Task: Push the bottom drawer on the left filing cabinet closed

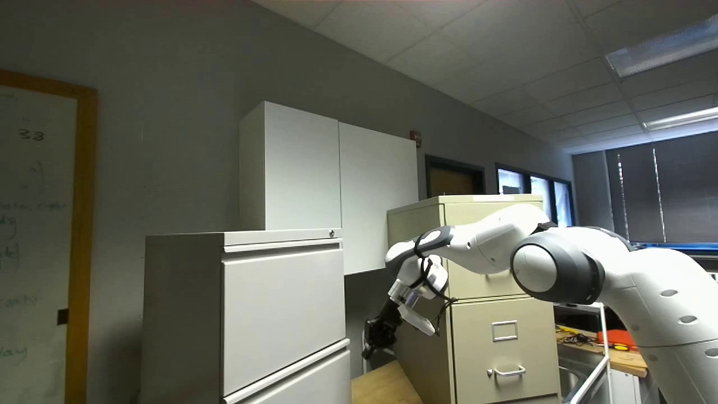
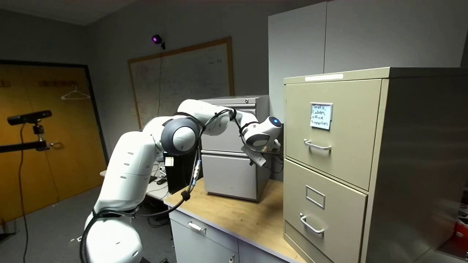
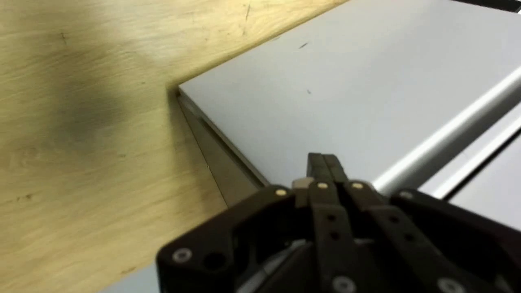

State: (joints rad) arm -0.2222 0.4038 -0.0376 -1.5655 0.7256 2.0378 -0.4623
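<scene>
The left filing cabinet point(image 1: 182, 314) is grey-white metal; it stands on a wooden counter, also in an exterior view point(image 2: 264, 179). Its bottom drawer point(image 2: 230, 177) has a plain face and looks about flush with the cabinet; it also shows in an exterior view point(image 1: 314, 387), cut off below. In the wrist view the bottom drawer point(image 3: 317, 85) fills the upper right, with a thin dark seam along its side edge. My gripper point(image 3: 326, 158) is shut and empty, its tips over the drawer face near the pull strip. Contact cannot be told. The gripper point(image 1: 368, 352) also shows right of the cabinet.
A beige filing cabinet point(image 2: 329, 168) with handled drawers stands on the right, close to the arm. The wooden counter point(image 2: 234, 215) runs between the cabinets. White wall cupboards point(image 1: 303, 168) hang behind. A cable point(image 2: 157, 215) hangs from the arm.
</scene>
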